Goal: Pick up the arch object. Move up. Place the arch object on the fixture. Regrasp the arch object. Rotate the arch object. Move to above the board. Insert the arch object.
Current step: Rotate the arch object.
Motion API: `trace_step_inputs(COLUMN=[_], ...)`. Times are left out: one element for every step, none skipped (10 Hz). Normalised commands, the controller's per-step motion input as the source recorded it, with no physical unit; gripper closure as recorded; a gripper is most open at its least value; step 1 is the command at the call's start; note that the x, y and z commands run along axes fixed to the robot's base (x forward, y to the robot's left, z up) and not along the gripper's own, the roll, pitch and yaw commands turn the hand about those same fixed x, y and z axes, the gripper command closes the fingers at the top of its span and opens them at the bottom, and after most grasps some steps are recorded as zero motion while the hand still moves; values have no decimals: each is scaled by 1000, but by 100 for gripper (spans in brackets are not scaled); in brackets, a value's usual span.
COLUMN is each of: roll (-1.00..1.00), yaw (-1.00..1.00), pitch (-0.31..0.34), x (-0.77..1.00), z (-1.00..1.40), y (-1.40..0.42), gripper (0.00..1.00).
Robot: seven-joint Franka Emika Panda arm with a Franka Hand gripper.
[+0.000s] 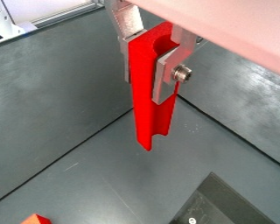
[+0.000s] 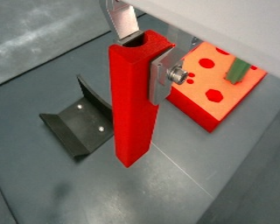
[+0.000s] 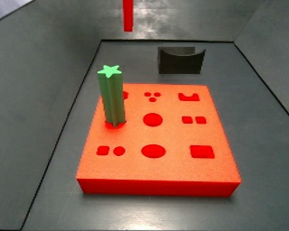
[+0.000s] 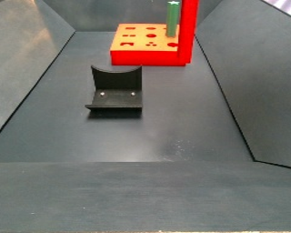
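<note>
**Red arch held high, fixture below**

Red arch (image 2: 136,101) hangs upright, clear of the floor, the gripper (image 1: 154,58) jaws clamped on its upper end: lifted, judged ready for the fixture (image 4: 115,90). Fixture's notch is empty, path looks clear. Further right, the board (image 3: 159,135) carries a green post (image 3: 112,92), well apart.

The board (image 3: 159,144) lies flat on the dark floor (image 3: 62,135), a green star-topped post (image 3: 111,93) standing upright near its left edge. Behind it sits the fixture (image 3: 181,60). The arch object (image 3: 127,14) hangs vertically above; the hand is out of frame.
</note>
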Motion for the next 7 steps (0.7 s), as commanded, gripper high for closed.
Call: trace_step_inputs(roll=[-298, -267, -203, -171, -155, -151, -150], yaw=[-73, -60, -44, -34, -32, -33, -33], pitch=[-64, -56, -31, -37, -52, -62, -75], x=[20, 40, 42, 39, 37, 34, 20], z=[-1000, -1000, -1000, -1000, -1000, -1000, -786], y=[3, 12, 14, 12, 16, 18, 17], gripper=[100, 100, 100, 100, 100, 100, 100])
